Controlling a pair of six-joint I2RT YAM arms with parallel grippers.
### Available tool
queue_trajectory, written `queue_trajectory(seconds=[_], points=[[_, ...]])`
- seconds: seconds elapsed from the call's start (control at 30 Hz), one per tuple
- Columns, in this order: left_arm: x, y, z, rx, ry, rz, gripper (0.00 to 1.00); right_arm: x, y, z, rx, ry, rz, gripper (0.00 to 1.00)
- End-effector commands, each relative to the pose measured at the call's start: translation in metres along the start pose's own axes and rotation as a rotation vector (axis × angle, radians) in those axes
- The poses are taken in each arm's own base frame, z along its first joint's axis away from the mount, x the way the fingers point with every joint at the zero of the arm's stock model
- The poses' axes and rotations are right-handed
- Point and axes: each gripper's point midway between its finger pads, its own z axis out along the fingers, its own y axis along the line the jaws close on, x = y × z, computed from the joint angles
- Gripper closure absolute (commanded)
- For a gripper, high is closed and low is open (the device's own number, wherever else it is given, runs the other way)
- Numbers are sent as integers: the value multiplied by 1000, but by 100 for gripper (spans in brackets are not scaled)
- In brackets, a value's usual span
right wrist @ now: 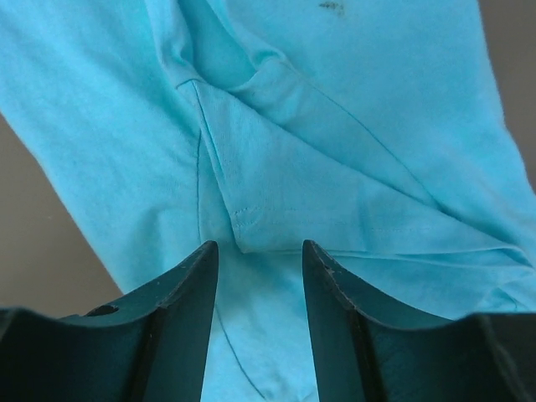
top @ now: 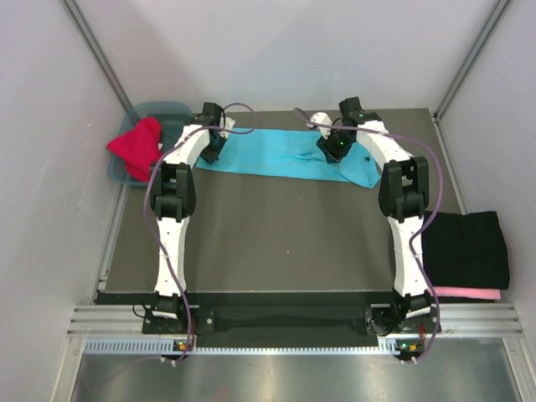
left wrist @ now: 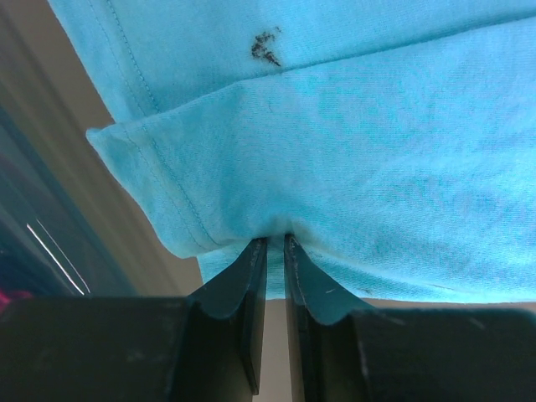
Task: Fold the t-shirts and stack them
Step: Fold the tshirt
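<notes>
The turquoise t-shirt lies across the far part of the dark surface, folded into a long band that runs between the two arms. The left hand is narrowed to a thin slit at the band's near edge, at its left end. The cloth puckers into the tips there, so it appears to pinch the doubled fabric. The right hand stands open over the other end. Its fingers are well apart and nothing is between them. A stitched sleeve hem lies just ahead of the gap.

The shirt looks like thin, light cotton: limp, easily creased, and without any stiffness of its own. It should sag and trail wherever it is not supported, and a grip on one layer alone would likely peel the fold open. The safer hold is probably at the band's ends, through all the layers at once, near a seam or hem where the cloth is thicker. Both ends should be lifted level together.

The red t-shirt hangs over the teal tub at the left. The black t-shirt rests folded on the pink t-shirt at the right.
</notes>
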Motion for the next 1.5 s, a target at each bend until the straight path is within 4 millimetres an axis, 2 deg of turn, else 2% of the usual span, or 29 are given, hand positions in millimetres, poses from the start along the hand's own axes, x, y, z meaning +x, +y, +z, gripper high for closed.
queue_trajectory(seconds=[0.0,0.07,0.2,0.23,0.4,0.53,0.63,0.67,0.73,0.77,0.8,0.83,0.9,0.97,1.0,1.03,1.07,1.1,1.13,1.2,1.3,1.33,1.4,1.43,1.47], points=[[15,-7,15,38,46,-26,81,-20,-10,1,42,-38,-24,55],[16,-6,16,36,50,-28,81,-18,-13,6,49,-35,-16,57],[20,-5,18,37,60,-31,81,-26,-20,6,71,-56,-10,78],[21,-6,18,40,62,-34,81,-28,-22,3,84,-62,-9,80],[21,-8,18,47,62,-35,81,-44,-32,-6,137,-102,-34,88],[22,-9,20,52,66,-38,81,-57,-40,-12,184,-129,-72,88],[23,-9,19,49,67,-38,81,-74,-44,-9,228,-168,-118,88],[23,-9,18,49,67,-38,81,-85,-44,-1,244,-190,-149,88],[25,-9,18,49,74,-35,81,-92,-46,9,280,-186,-195,85],[25,-8,16,47,73,-34,81,-107,-43,13,305,-207,-228,81],[27,-9,16,47,77,-32,81,-109,-47,12,345,-198,-230,71],[26,-8,14,47,76,-30,81,-115,-49,8,370,-208,-240,66],[25,-7,10,45,70,-31,81,-132,-55,-4,443,-251,-250,60],[22,-5,5,39,58,-36,80,-140,-64,-28,541,-284,-236,58],[21,-5,3,37,52,-43,80,-129,-65,-28,565,-260,-221,55],[17,-3,-1,33,39,-46,80,-142,-72,-54,626,-310,-219,55],[15,-2,-2,30,32,-49,79,-143,-72,-61,642,-321,-214,54],[11,0,-6,27,19,-54,79,-136,-70,-62,640,-314,-204,52],[6,1,-10,26,0,-55,78,-139,-74,-80,679,-327,-182,52],[-3,5,-18,25,-32,-35,77,-132,-74,-87,685,-317,-150,51],[-12,-5,-31,111,-84,73,69,-110,-80,-101,670,-288,-35,47],[-18,-10,-42,152,-120,107,68,-87,-79,-99,623,-245,54,46],[-14,-12,-42,161,-129,196,64,-68,-72,-93,527,-227,151,46],[-17,-7,-46,141,-145,218,63,-38,-66,-88,457,-156,205,46],[-11,-8,-42,141,-132,249,63,-37,-55,-84,358,-173,218,46]])
